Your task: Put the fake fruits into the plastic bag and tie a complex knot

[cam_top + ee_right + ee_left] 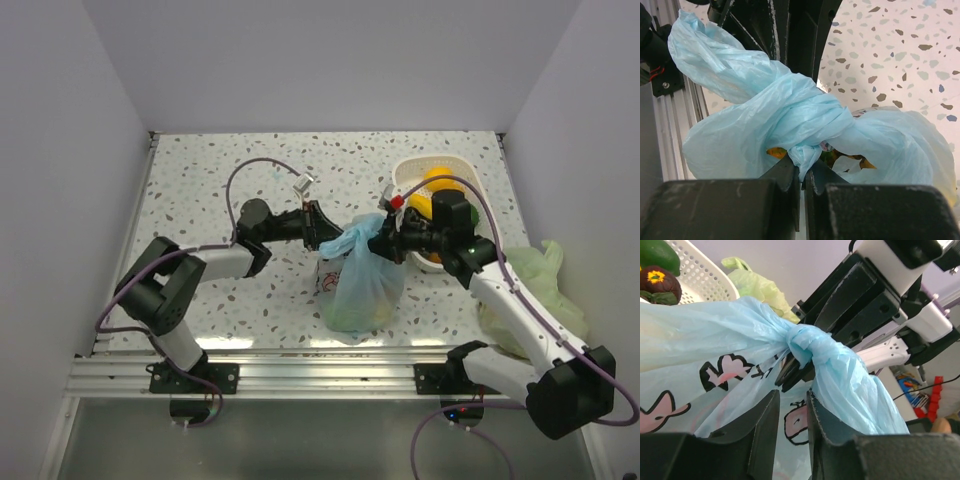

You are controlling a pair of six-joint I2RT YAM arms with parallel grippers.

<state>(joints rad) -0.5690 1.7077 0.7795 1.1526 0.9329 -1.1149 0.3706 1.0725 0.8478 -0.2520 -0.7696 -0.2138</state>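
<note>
The light-blue plastic bag [362,285] stands at the table's near middle. Fake fruits show green and yellow through its film, and as an orange bit [776,151] in the right wrist view. Its handle strips are tied in a knot [362,238] on top, also seen in the left wrist view [805,340] and the right wrist view [805,115]. My right gripper [802,172] is shut on a strip hanging from the knot. My left gripper [792,397] is left of the knot with its jaws slightly apart. Only printed bag film shows in the gap, and a loose blue end drapes over its right finger [830,425].
A white basket [470,183] at the back right holds more fruits, among them a green one [657,255] and a dark purple one [659,282]. A pale green bag [540,290] lies at the right edge. White walls close in the table on three sides.
</note>
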